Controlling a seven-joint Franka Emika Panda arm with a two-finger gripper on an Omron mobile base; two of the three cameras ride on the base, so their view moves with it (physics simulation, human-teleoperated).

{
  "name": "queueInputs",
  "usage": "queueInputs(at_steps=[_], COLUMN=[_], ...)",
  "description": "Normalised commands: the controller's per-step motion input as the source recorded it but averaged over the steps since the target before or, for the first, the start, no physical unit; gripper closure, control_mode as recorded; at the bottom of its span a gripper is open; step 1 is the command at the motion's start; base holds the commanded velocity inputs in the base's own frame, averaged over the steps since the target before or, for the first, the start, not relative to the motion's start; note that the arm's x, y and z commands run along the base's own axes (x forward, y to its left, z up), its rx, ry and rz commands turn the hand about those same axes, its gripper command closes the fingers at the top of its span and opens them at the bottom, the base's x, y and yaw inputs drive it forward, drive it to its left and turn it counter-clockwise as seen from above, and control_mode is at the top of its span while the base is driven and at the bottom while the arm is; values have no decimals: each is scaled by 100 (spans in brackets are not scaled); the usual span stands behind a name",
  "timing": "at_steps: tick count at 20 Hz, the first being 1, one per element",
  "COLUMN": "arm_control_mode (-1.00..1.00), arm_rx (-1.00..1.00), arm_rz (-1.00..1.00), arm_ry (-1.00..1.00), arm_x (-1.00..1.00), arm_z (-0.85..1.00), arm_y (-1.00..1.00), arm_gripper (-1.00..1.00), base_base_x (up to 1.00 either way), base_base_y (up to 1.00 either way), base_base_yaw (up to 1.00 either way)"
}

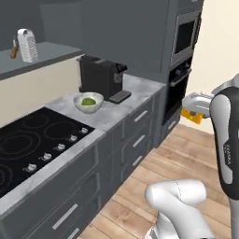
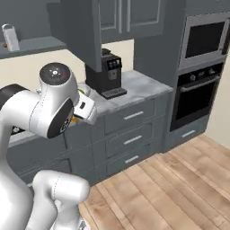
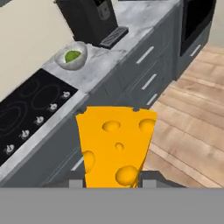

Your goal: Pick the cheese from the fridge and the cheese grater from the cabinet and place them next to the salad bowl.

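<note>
My gripper (image 3: 113,183) is shut on the cheese (image 3: 116,146), a yellow-orange holed wedge held above the wooden floor in front of the counter. In the left base view the gripper (image 1: 193,112) holds the cheese (image 1: 192,116) at the right, near the oven column. The salad bowl (image 1: 88,101) stands on the grey counter between the cooktop and the coffee machine, and in the hand view the salad bowl (image 3: 71,56) is at the upper left. The silver cheese grater (image 1: 27,45) stands on the cabinet shelf (image 1: 46,58) at the upper left, beside a brown-handled utensil. The fridge is out of view.
A black coffee machine (image 1: 100,74) stands just right of the bowl. A black cooktop (image 1: 32,140) lies to the bowl's left. Built-in ovens (image 2: 200,76) close the counter's right end. Drawer fronts with bar handles (image 2: 132,134) face the wooden floor (image 2: 170,188).
</note>
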Motion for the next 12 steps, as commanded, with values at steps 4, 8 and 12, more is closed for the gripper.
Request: queueInputs(at_steps=[4,8,12], arm_control_mode=[100,100,100], arm_rx=[0,0,0], arm_rz=[0,0,0], arm_ry=[0,0,0], arm_x=[0,0,0], arm_z=[0,0,0], arm_y=[0,0,0], arm_gripper=[100,100,100], base_base_x=[3,15,41], base_base_y=[7,1,0], base_base_yaw=[75,73,62])
